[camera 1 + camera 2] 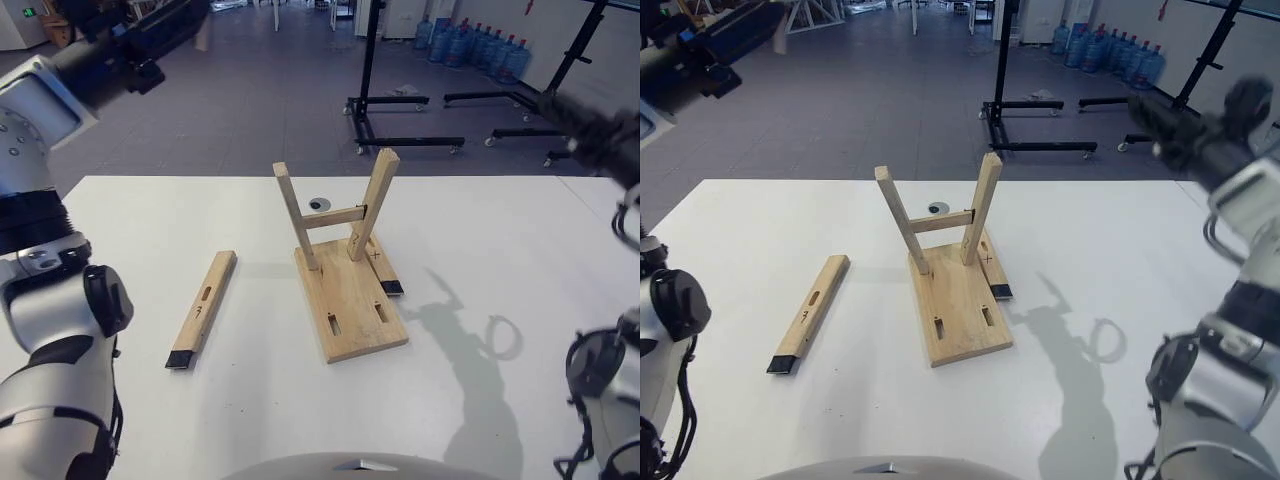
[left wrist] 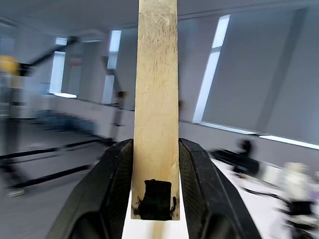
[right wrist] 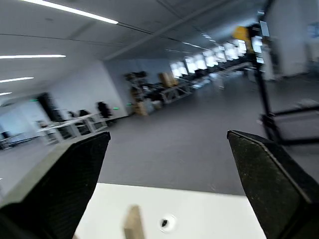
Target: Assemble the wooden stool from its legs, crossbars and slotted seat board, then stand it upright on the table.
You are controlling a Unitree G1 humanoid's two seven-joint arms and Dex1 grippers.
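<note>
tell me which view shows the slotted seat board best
The left eye view: the seat board lies whole on the table, two legs standing in it, two slots empty. The right eye view shows the same. The wrist views point elsewhere: the left at its held leg, the right beyond the table.

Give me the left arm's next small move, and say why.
Probably bring the left gripper, shut on a wooden leg, toward the open right gripper to hand the leg over; two legs joined by a crossbar already stand in the seat board's far end.
</note>
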